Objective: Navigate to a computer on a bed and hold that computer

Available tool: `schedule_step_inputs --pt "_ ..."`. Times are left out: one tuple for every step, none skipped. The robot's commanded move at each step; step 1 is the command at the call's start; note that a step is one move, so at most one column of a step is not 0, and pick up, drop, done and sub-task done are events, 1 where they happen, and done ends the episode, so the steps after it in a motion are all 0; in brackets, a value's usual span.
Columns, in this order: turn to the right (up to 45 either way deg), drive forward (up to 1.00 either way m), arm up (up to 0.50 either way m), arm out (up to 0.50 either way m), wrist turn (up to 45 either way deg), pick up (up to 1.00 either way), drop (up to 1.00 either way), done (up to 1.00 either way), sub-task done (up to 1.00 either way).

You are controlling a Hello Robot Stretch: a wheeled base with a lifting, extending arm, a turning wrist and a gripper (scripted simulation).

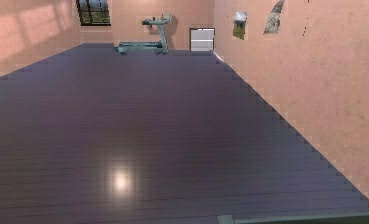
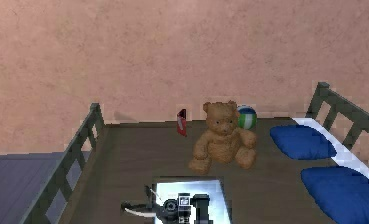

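Note:
A flat, pale grey slab [image 2: 192, 186] that may be the computer lies on the brown bed [image 2: 142, 150] near the arm side view's bottom edge. My gripper [image 2: 141, 208] is at that slab, with its dark body and white marker squares over the slab's near part. I cannot tell whether it holds anything, because the slab lies on the bed right behind it.
A brown teddy bear [image 2: 221, 134] sits mid-bed, with a small ball [image 2: 248, 120] and a red thing [image 2: 181, 121] by the wall. Two blue pillows [image 2: 305, 142] lie at the right, between dark slatted bed ends [image 2: 80, 150]. The forward view has open dark floor [image 1: 142, 120], a treadmill [image 1: 152, 36] and a pink wall [image 1: 312, 80].

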Motion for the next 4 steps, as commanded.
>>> schedule_step_inputs --pt "0.0 0.0 0.0 0.0 24.0 0.0 0.0 0.0 0.0" --pt "0.0 0.0 -0.3 0.0 0.0 0.0 0.0 0.0 0.0" --pt "0.0 0.0 0.0 0.0 0.0 1.0 0.0 0.0 0.0" --pt "0.0 0.0 0.1 0.0 0.0 0.0 0.0 0.0 0.0"
